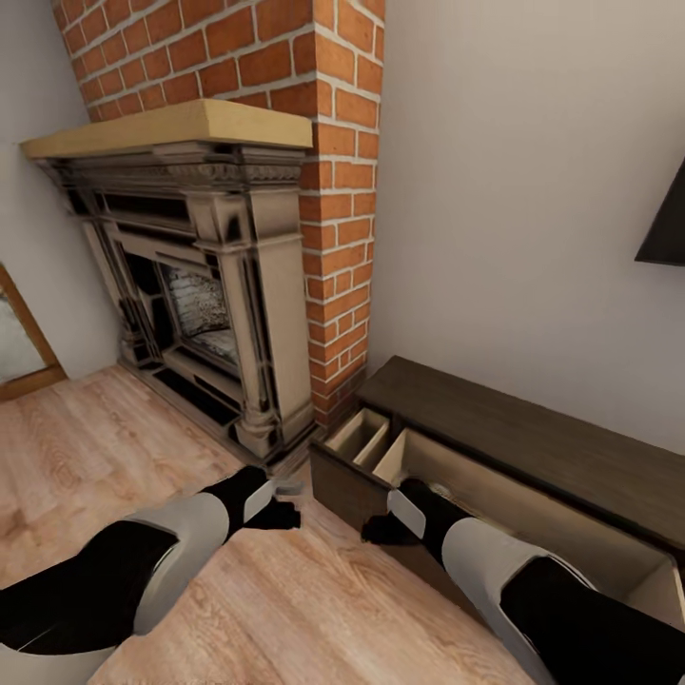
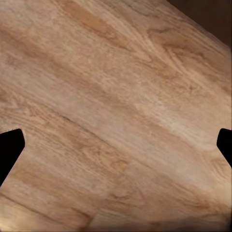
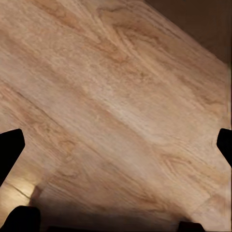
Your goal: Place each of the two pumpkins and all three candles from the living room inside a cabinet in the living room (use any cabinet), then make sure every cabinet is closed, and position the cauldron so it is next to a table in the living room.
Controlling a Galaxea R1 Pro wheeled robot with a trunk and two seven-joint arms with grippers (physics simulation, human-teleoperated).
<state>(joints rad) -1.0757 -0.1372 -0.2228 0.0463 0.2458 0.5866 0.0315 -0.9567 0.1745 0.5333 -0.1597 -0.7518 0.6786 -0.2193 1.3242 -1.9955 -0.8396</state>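
Both pincers hang low over the floor in the head view: our left pincer [image 1: 276, 514] sits at the end of a grey-and-black forearm reaching in from the lower left, and our right pincer [image 1: 383, 529] ends a like forearm coming from the lower right, just in front of the cabinet's near end. From here we cannot tell how their jaws stand.

We count one cabinet [image 1: 533, 438], long, low and dark brown, set against the pale wall [image 1: 514, 190]. Two of its drawers stand open: a small one [image 1: 360, 436] at the end by the brick, split by a divider, and a long one [image 1: 533, 518] with a beige inside, beside our right forearm. We see one fireplace [image 1: 205, 314] with a pale wooden mantel shelf, set in a red brick chimney [image 1: 333, 190]. One dark screen corner [image 1: 666, 228] shows on the wall at the right edge. Light wood planks make up the floor [image 1: 86, 447].

In the left wrist view, two dark fingertips [image 2: 9, 147] stand far apart with only wood floor [image 2: 116, 116] between them, so that pincer is open and empty.

In the right wrist view, the fingertips [image 3: 9, 147] are likewise spread wide over the planks [image 3: 116, 111], holding nothing, with a dark brown corner [image 3: 203, 24] at one edge.
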